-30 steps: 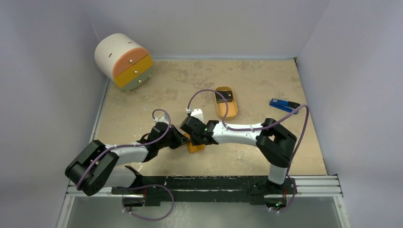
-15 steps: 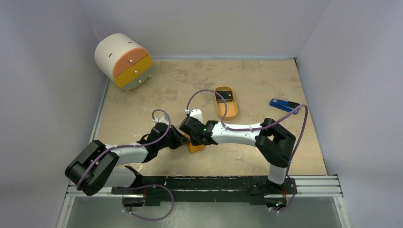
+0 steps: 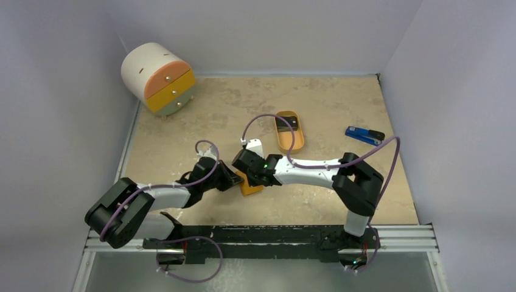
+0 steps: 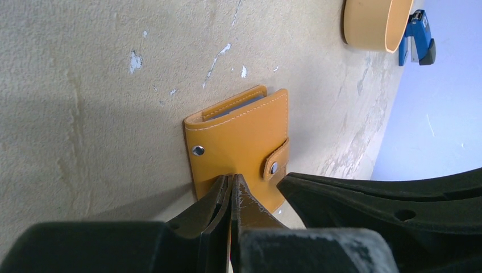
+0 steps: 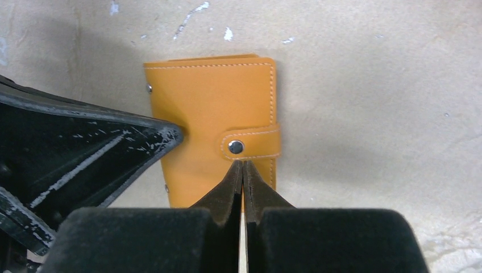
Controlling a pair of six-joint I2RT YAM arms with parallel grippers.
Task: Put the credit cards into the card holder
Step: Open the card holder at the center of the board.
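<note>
1. I see the table under both arms.
2. My left gripper is fully closed and empty, its tips touching the card holder.
3. My right gripper is closed also, empty, with its tips at the snap tab.
4. The card holder lies folded between them.

- Card holder: orange-tan, leather-like skin, smooth with a low sheen; pale stitching along the edges; small shiny metal snaps.
- Table: beige, mottled, matt, finely rough, with white chipped flecks.
- Left gripper: black fingers, matt, plastic-looking, scuffed with pale scratches.
- Right gripper: black, matt, faintly grainy.
- Tray: orange, smooth, satin, plastic-looking.
- Gadget: blue and black plastic, slightly glossy.
- Drawer unit: matt cream body; orange and yellow fronts; small metal-looking knobs.
- Cables: smooth purple sheath.
</note>
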